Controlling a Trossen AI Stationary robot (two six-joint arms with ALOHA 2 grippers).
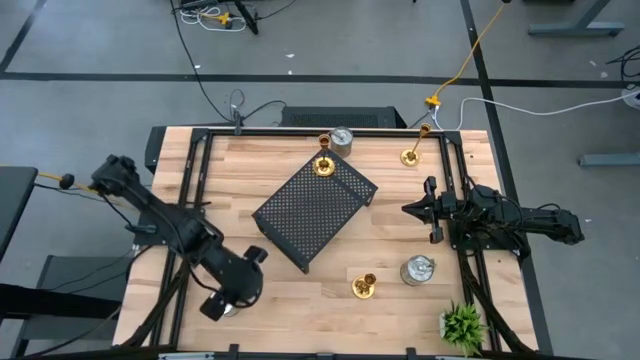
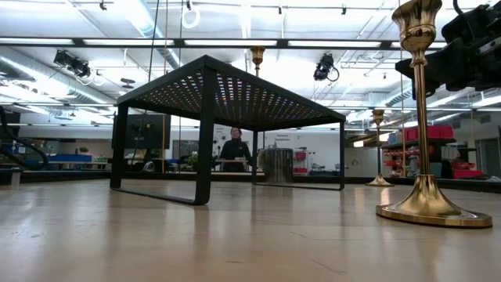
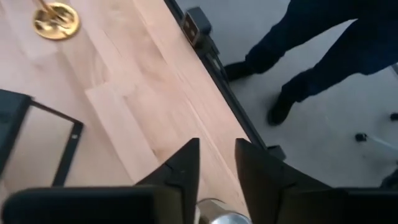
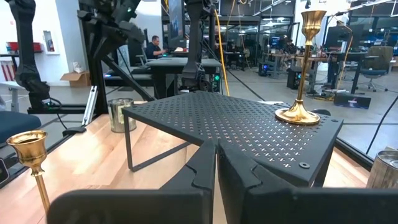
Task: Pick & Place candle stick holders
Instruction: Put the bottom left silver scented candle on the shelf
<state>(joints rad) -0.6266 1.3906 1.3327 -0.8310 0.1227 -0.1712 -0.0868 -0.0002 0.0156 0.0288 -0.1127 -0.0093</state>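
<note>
The black perforated tray (image 1: 310, 210) stands mid-table. One gold candle stick holder (image 1: 324, 165) stands on its far corner (image 4: 301, 112). Others stand on the table by their bases: gold ones at the far right (image 1: 411, 155) and near the front (image 1: 364, 287), silver ones at the far edge (image 1: 342, 140) and front right (image 1: 418, 270). My left gripper (image 1: 228, 300) hangs open over the table's near left corner. A silver holder's top (image 3: 217, 216) shows low in the gap between its fingers; no touch shows. My right gripper (image 1: 420, 208) waits shut at the right side (image 4: 216, 168).
A small green plant (image 1: 462, 325) sits at the near right corner. A black frame rail (image 3: 217, 68) runs along the table's edge. A person's legs (image 3: 311, 62) stand on the floor just beyond that edge. Bare wood lies between the tray and the near edge.
</note>
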